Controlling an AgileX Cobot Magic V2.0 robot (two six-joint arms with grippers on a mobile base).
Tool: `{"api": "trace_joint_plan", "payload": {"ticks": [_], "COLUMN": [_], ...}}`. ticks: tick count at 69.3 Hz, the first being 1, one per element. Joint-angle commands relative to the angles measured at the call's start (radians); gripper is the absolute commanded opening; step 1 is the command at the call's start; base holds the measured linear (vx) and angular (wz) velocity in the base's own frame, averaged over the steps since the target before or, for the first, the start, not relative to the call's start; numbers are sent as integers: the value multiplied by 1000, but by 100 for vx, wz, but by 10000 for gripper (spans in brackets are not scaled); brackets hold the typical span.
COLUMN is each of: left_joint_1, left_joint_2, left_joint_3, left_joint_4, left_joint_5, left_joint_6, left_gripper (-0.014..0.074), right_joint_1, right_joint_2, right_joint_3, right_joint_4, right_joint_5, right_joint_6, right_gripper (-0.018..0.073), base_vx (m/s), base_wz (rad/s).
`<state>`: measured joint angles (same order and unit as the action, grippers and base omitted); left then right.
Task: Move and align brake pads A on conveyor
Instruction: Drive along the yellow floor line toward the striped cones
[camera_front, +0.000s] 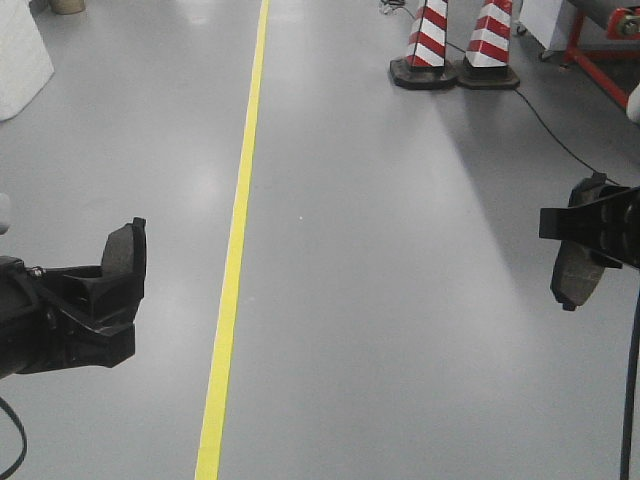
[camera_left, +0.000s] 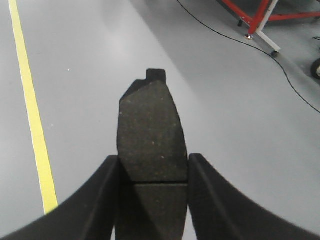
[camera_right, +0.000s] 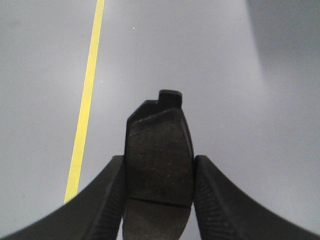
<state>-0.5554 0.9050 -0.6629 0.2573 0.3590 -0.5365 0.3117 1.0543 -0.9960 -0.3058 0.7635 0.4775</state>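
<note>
Front view: I see left tool (camera_front: 118, 268) at left edge, clamped on brake pad (camera_front: 122, 251), pad held in air over grey floor (camera_front: 400, 300), left of yellow line (camera_front: 232, 270). Right tool (camera_front: 590, 235) at right edge, clamped on second brake pad (camera_front: 577, 272), also over floor. Two striped cones (camera_front: 455, 45) far off. Conveyor not in sight.

Left wrist view: fingers (camera_left: 210, 195) pinch pad (camera_left: 151, 135) on both sides, cross groove between them.

Right wrist view: fingers (camera_right: 212, 200) pinch pad (camera_right: 159, 155) the same way, tab on far end.
</note>
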Motion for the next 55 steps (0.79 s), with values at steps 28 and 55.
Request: {"api": "trace_joint_plan", "payload": {"ticks": [28, 55], "left_joint_1": [-5, -5], "left_joint_2": [-13, -13], "left_joint_3": [-27, -27], "left_joint_4": [10, 10], "left_joint_5": [-80, -80], "left_joint_6": [0, 0], "left_gripper": [20, 20], "right_joint_1": [-1, -1], "right_joint_2": [-18, -18], "right_joint_3": [-28, -28], "right_joint_4": [-31, -31], "right_joint_5": [-74, -74], "right_joint_6": [-9, -9], "right_gripper": [4, 4], "base_vx": [57, 60], "base_wz": [5, -5]}}
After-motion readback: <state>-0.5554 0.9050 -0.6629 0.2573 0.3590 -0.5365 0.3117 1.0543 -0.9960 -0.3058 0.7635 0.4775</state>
